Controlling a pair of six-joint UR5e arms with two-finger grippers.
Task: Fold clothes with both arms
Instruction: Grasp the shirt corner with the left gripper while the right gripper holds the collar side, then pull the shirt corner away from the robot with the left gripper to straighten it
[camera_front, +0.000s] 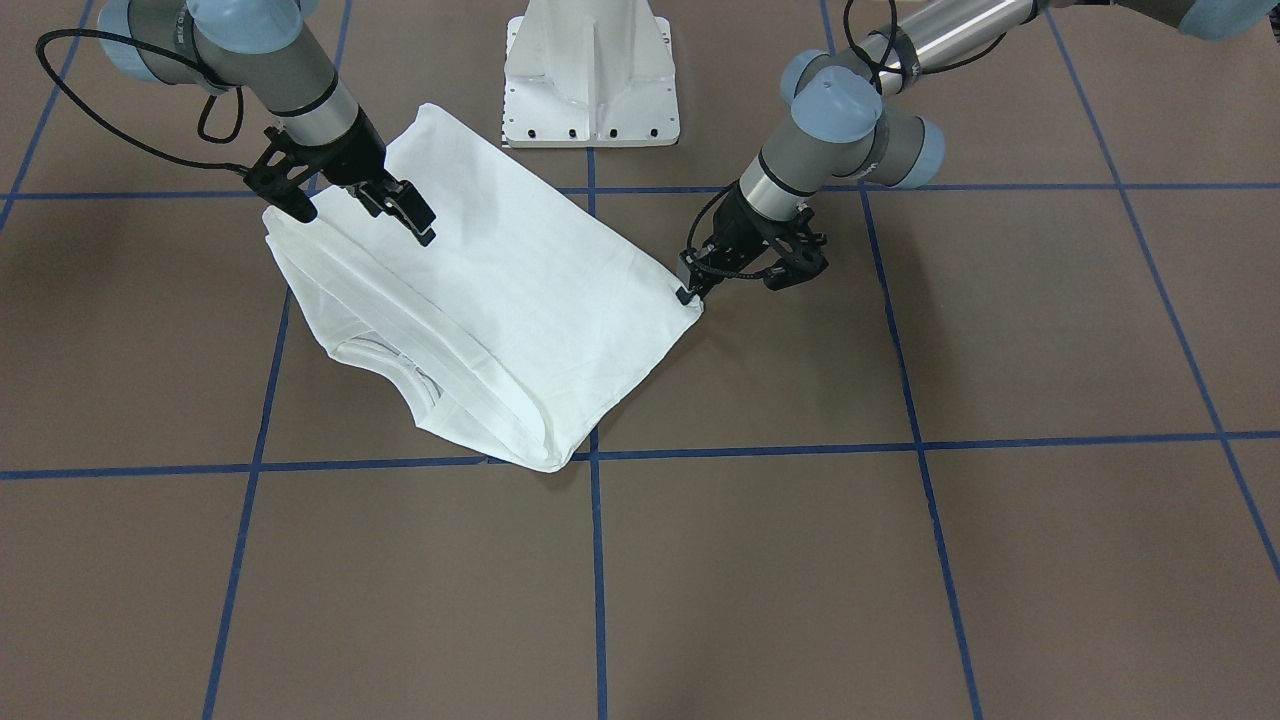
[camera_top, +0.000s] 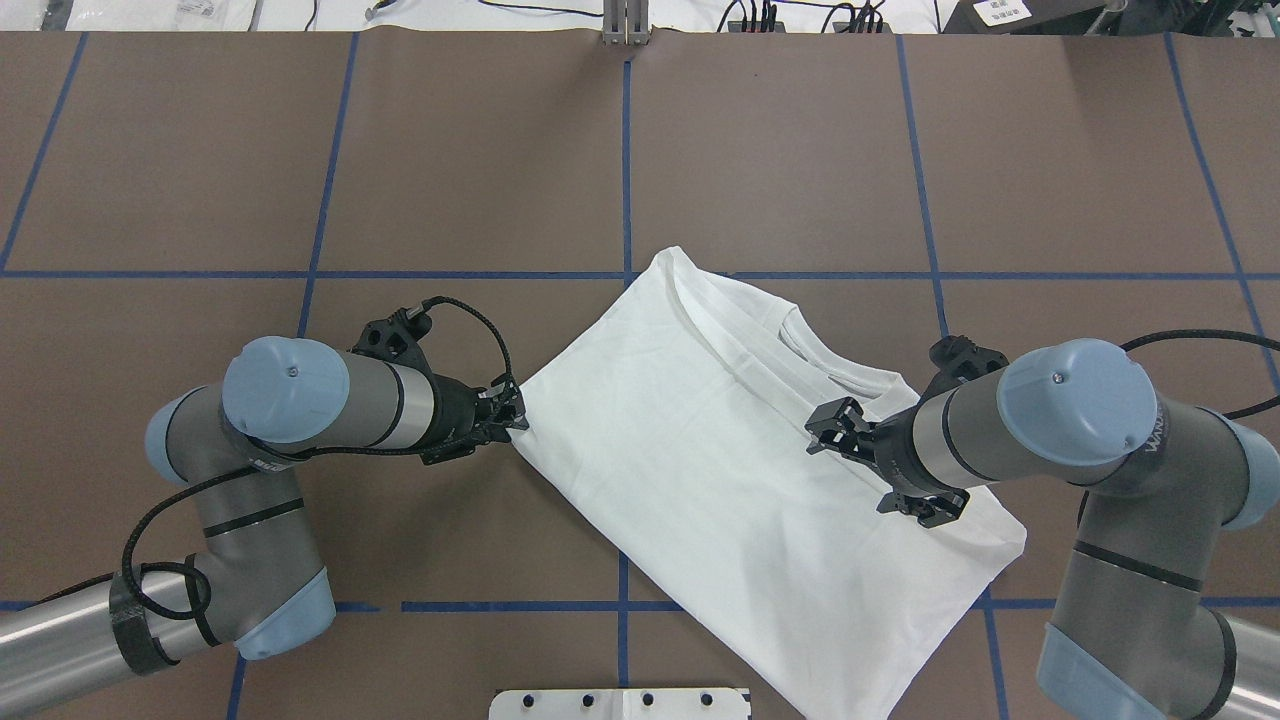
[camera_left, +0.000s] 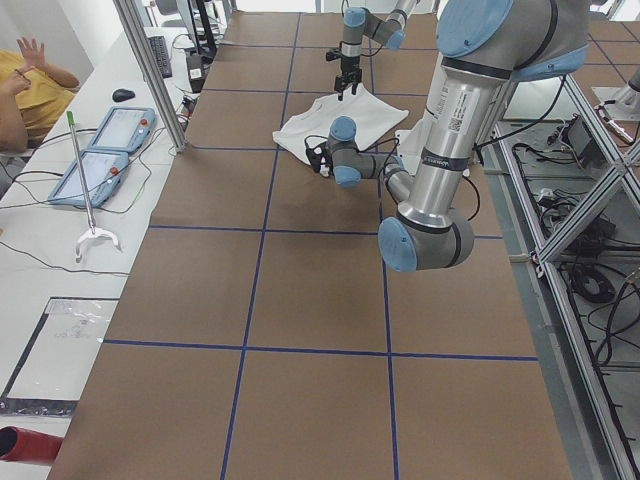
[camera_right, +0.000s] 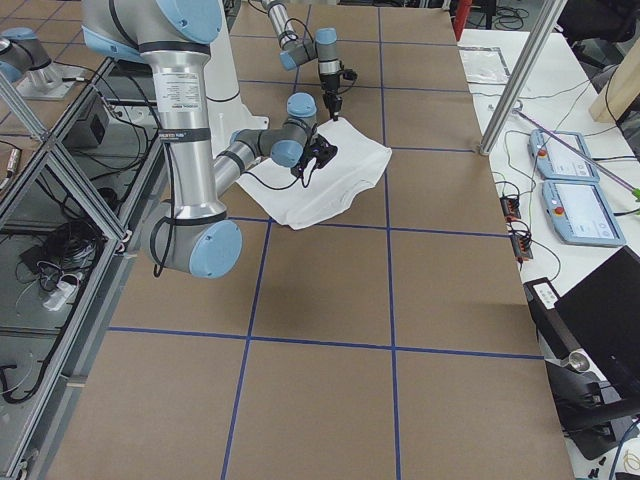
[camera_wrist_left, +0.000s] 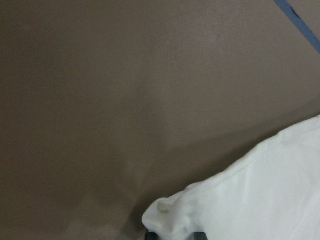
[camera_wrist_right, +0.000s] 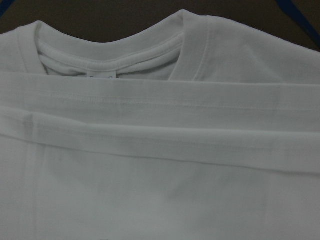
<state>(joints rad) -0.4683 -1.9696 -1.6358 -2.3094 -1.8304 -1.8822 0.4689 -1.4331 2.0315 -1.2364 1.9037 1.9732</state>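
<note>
The white T-shirt (camera_top: 700, 450) lies folded on the brown table, plain side up, with its ribbed collar (camera_top: 800, 340) and small neck label (camera_wrist_right: 102, 76) at the far edge. It also shows in the front view (camera_front: 500, 300). My left gripper (camera_top: 513, 420) is shut on the shirt's left corner, low at the table (camera_front: 690, 290). The left wrist view shows that corner (camera_wrist_left: 170, 220) bunched at the fingertips. My right gripper (camera_top: 872, 470) is open and empty, just above the shirt's right part near the collar (camera_front: 365, 222). No printed text shows.
The white pedestal base (camera_front: 590, 80) stands at the robot's side of the table, close to the shirt's near edge (camera_top: 620, 705). Blue tape lines (camera_front: 597, 560) mark a grid on the brown table. Operator panels (camera_left: 100, 150) lie beyond the far edge.
</note>
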